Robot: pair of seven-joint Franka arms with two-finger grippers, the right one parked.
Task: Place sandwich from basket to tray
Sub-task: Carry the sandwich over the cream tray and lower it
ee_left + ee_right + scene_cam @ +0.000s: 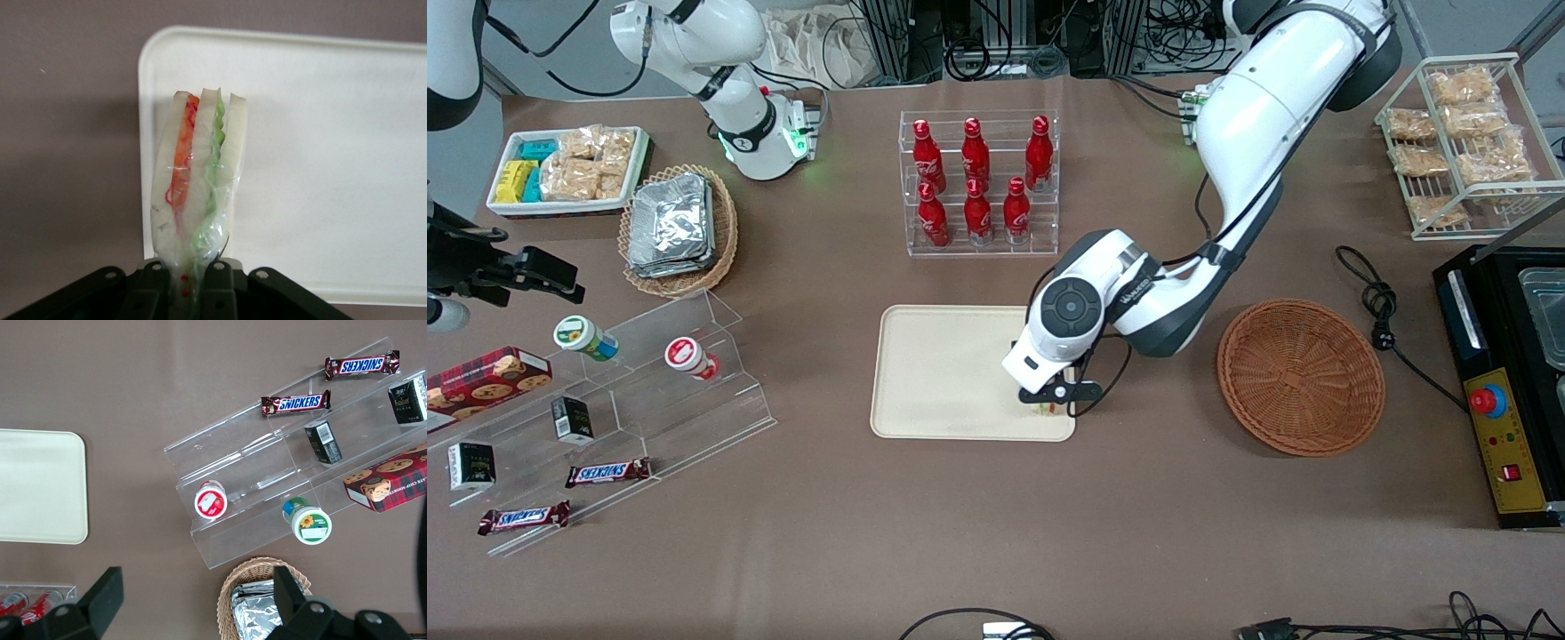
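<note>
Cream plastic: the tray (951, 373) lies flat on the worktop, and the corner of it nearest the basket and the front camera sits right under the working arm's hand.
Sandwich: the sandwich (199, 193) is out of the basket, pinched at one end in the jaws (198, 283), its bread slices and its orange and green layers running straight out from them.
Jaws: narrow, closed on the wrapped end of the wedge; in the front view the jaws (1048, 402) hang low over that tray corner, with only a sliver of the sandwich (1046, 409) showing below.
Key relation: the wedge's long axis points away from the jaws and along the tray's edge; all of it seems to be over the tray, just inside the edge.
Basket: the basket (1301, 376), reddish-brown wicker, sits well apart, toward the working arm's end.
Judgement: a release here risks a landing on the rim; a small shift toward the tray's middle looks safer.
</note>
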